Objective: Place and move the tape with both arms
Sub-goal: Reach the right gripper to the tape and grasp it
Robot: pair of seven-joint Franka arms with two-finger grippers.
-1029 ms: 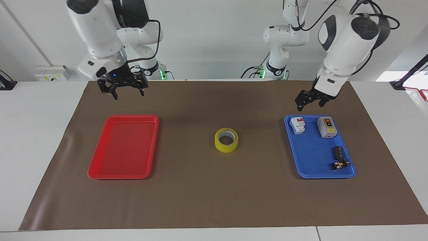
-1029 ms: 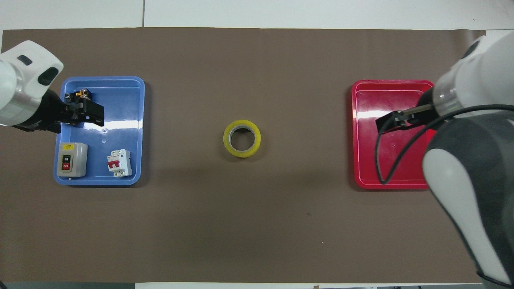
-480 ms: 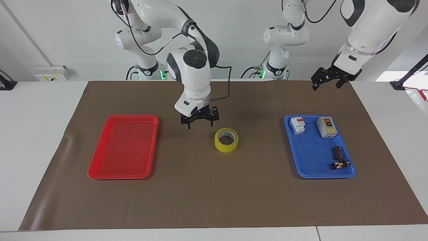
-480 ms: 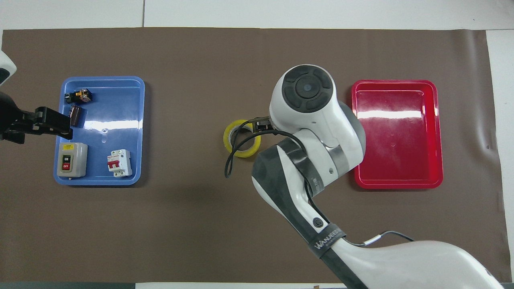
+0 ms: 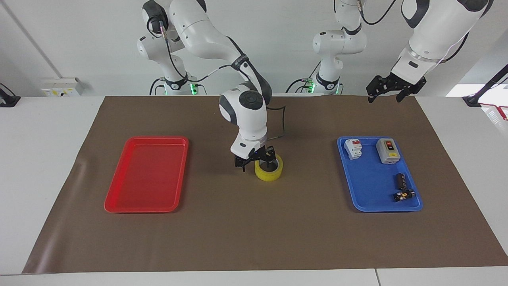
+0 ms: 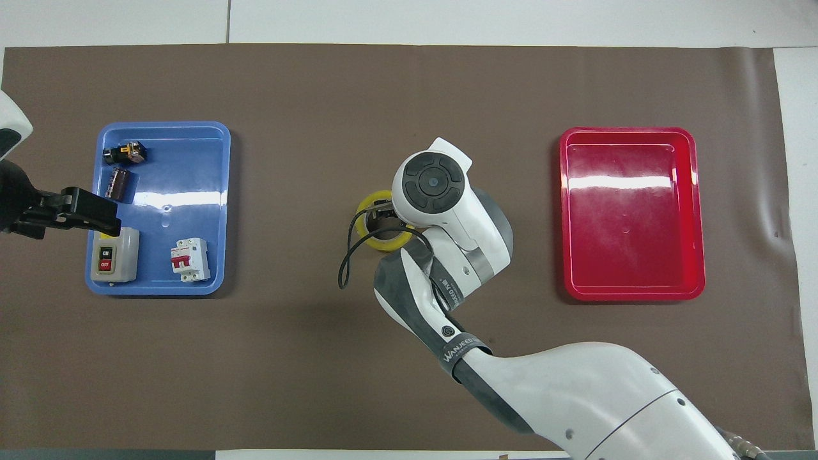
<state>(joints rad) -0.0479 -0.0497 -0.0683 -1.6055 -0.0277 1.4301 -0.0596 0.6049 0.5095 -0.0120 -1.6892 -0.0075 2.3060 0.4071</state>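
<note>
The yellow tape roll [image 5: 269,173] lies flat on the brown mat at the middle of the table. My right gripper [image 5: 256,161] is down at the roll, open. One finger stands outside the ring toward the red tray and the other reaches into its hole. In the overhead view the right wrist covers part of the tape [image 6: 386,245], and only a bit of the right gripper [image 6: 383,217] shows. My left gripper [image 5: 383,95] waits, open and empty, up in the air over the mat's edge by the blue tray; it also shows in the overhead view [image 6: 89,217].
An empty red tray [image 5: 119,198] [image 6: 632,211] lies toward the right arm's end. A blue tray [image 5: 369,186] [image 6: 192,179] toward the left arm's end holds a grey switch box [image 5: 387,151], a white breaker [image 5: 353,148], a black cylinder [image 5: 400,180] and a small black part [image 5: 404,195].
My right arm swung from beside the red tray to the tape and lowered its gripper onto the ring. My left gripper rose and drew back from the blue tray.
</note>
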